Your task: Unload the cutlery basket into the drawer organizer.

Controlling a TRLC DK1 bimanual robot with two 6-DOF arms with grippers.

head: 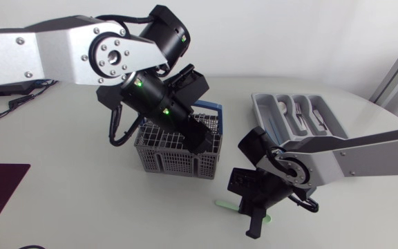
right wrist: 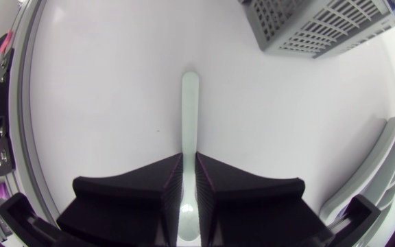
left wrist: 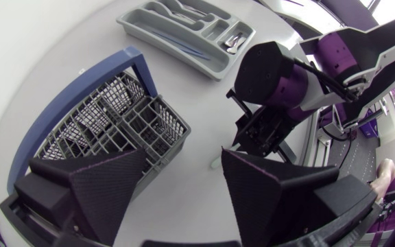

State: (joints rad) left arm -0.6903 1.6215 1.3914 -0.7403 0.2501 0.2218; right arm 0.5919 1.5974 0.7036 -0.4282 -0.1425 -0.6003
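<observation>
Unloading of cutlery basket (head: 159,158), apparently at a late stage. Right pincer (right wrist: 189,165) narrowed onto pale green utensil (right wrist: 190,110), one finger against each long edge, free end pointing ahead toward the basket's corner. Grip taken low over the desk (head: 81,207), probably because so thin a piece lying flat offers only its edges. Utensil not yet lifted clear. Left pincer (left wrist: 184,156) spread wide and holding nothing, poised over the basket's edge, presumably out of the right arm's path or ready for another pick. Grey organizer (head: 262,104) well apart beyond the right arm, several pieces in its slots, a long slot the likely destination.
</observation>
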